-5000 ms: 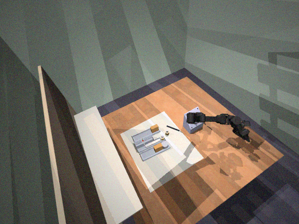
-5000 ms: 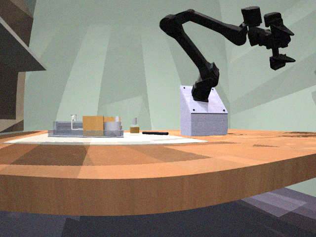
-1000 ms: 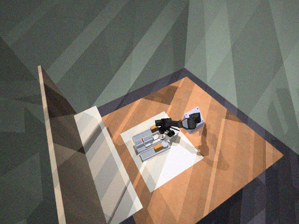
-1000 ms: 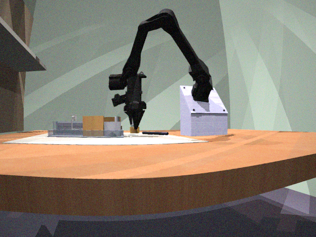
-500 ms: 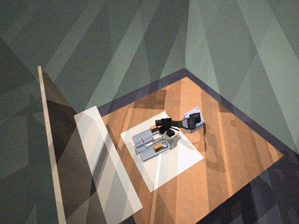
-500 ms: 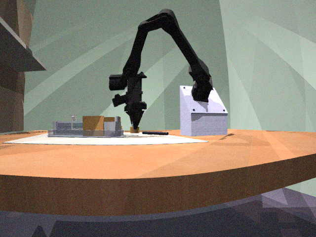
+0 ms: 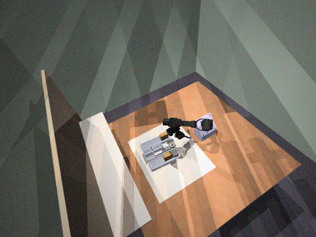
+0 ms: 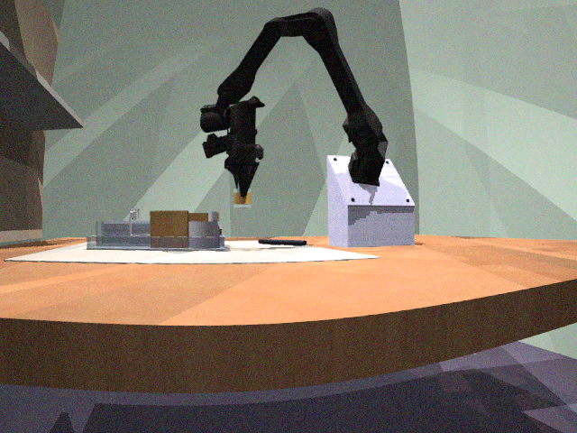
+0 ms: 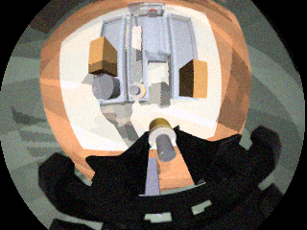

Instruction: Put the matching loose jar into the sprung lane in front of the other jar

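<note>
My gripper (image 8: 242,192) (image 9: 160,132) is shut on a small jar with an amber body, a pale band and a narrow grey cap (image 9: 166,149). The jar (image 8: 242,200) (image 9: 161,126) hangs roughly upright, well above the white mat and in front of the lanes. A jar with a grey cap and a pale shoulder (image 7: 172,144) (image 9: 138,90) stands at the front end of a narrow middle lane. A long pale strip (image 9: 136,43) runs behind it. The pusher plate and the low front stop cannot be made out clearly.
A wide grey cylinder (image 7: 175,153) (image 8: 203,229) (image 9: 104,87) and a brown box (image 7: 167,155) (image 8: 169,228) (image 9: 103,55) stand beside the jar's lane. Another brown box (image 7: 163,136) (image 9: 199,79) is across the lanes. A black rod (image 8: 281,242) lies near the robot's base (image 8: 372,224).
</note>
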